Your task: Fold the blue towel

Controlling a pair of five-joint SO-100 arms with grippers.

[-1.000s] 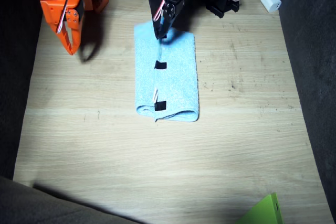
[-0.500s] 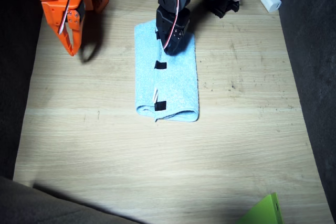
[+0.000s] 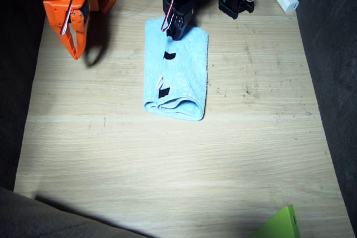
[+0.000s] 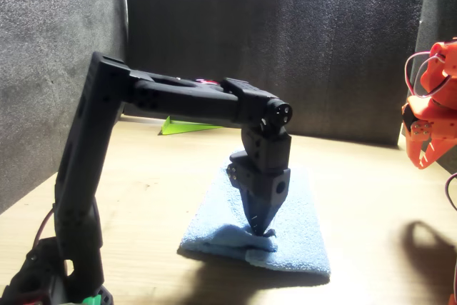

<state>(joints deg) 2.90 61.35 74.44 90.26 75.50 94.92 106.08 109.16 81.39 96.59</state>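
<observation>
Blue towel [image 3: 179, 73] pinched at its far edge by left jaws [image 3: 174, 32]; right jaws [image 3: 75, 45] narrow.

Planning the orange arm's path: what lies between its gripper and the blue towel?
Only bare table, per the fixed view, between the right gripper and blue towel.

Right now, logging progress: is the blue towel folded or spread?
Folded: the blue towel lies as a narrow strip, with a rounded doubled edge nearest the camera in the fixed view.

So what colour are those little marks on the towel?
Black marks on the towel, clearest in the fixed view.
</observation>
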